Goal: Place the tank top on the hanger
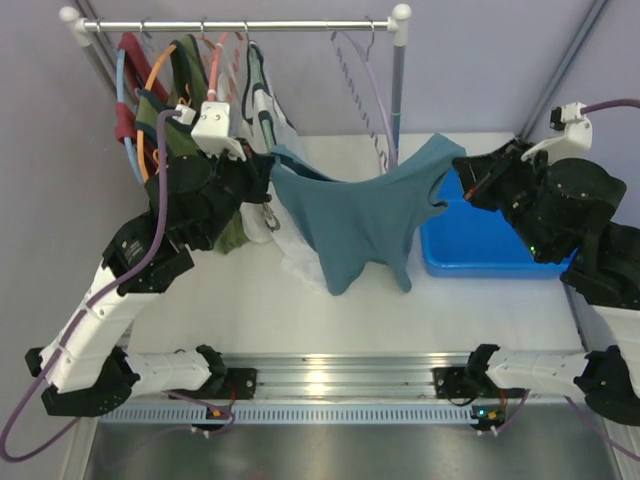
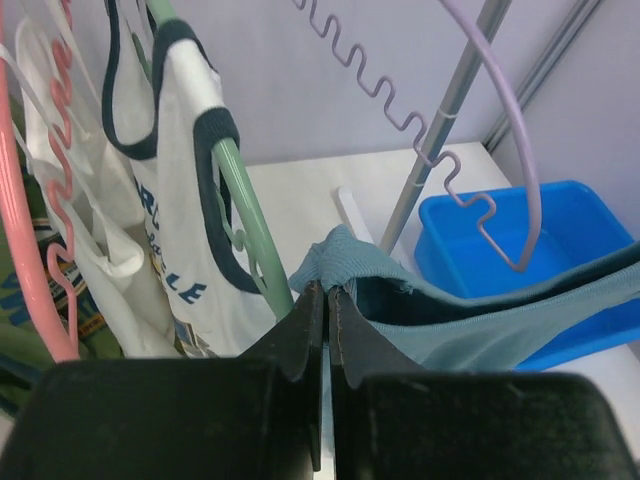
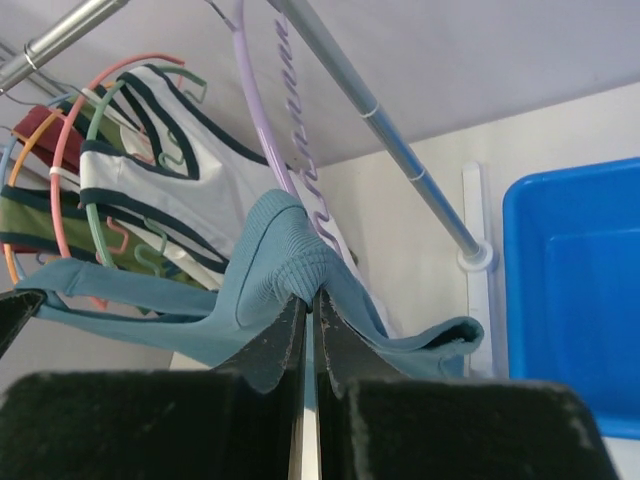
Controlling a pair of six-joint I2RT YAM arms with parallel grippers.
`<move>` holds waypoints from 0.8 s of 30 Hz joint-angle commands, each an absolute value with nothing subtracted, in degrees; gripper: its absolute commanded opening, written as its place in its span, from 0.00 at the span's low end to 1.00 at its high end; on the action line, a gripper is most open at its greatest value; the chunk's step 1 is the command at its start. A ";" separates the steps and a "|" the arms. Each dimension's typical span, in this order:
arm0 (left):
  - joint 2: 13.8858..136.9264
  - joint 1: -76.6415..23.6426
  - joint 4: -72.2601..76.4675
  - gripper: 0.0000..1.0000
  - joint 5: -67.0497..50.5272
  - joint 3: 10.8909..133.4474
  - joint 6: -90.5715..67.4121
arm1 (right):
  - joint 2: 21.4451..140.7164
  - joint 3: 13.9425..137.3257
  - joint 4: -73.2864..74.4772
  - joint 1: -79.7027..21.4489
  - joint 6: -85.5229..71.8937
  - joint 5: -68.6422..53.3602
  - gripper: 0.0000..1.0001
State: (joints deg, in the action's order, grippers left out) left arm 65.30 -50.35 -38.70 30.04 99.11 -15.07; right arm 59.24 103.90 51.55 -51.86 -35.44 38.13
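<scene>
The teal tank top (image 1: 365,220) hangs stretched in the air between my two grippers, its lower part drooping toward the table. My left gripper (image 1: 268,168) is shut on its left shoulder strap (image 2: 345,262). My right gripper (image 1: 462,172) is shut on its right shoulder strap (image 3: 300,270). The lavender hanger (image 1: 368,85) hangs by its hook from the rail, just behind the top's neckline. In the left wrist view its wavy arm (image 2: 400,115) and curved loop hang above the stretched fabric. In the right wrist view the hanger (image 3: 262,140) sits right behind the gripped strap.
A clothes rail (image 1: 240,25) spans the back, with an upright post (image 1: 398,100) near the hanger. Other garments on pink, orange and green hangers (image 1: 190,90) crowd the rail's left end. A white top with dark trim (image 2: 185,200) hangs beside my left gripper. A blue bin (image 1: 480,240) stands at the right.
</scene>
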 commanded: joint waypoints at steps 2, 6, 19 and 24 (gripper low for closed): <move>65.39 -50.36 -35.51 0.00 32.25 104.41 -10.64 | 60.91 108.89 50.63 -52.38 -29.36 39.73 0.00; 65.48 -50.36 -36.21 0.00 32.17 104.42 -10.54 | 62.05 109.08 50.01 -52.38 -28.56 38.68 0.00; 52.74 -50.45 -28.33 0.00 17.07 53.29 -35.75 | 46.59 56.90 38.16 -53.26 -48.06 24.00 0.00; 53.17 -50.71 -20.93 0.00 9.24 36.16 -44.11 | 42.45 34.68 32.61 -60.44 -60.52 22.32 0.00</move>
State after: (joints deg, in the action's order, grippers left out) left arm 54.30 -50.39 -30.30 15.97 41.71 -36.05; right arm 45.32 41.74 39.05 -56.05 -49.95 24.64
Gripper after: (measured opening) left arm 0.023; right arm 0.010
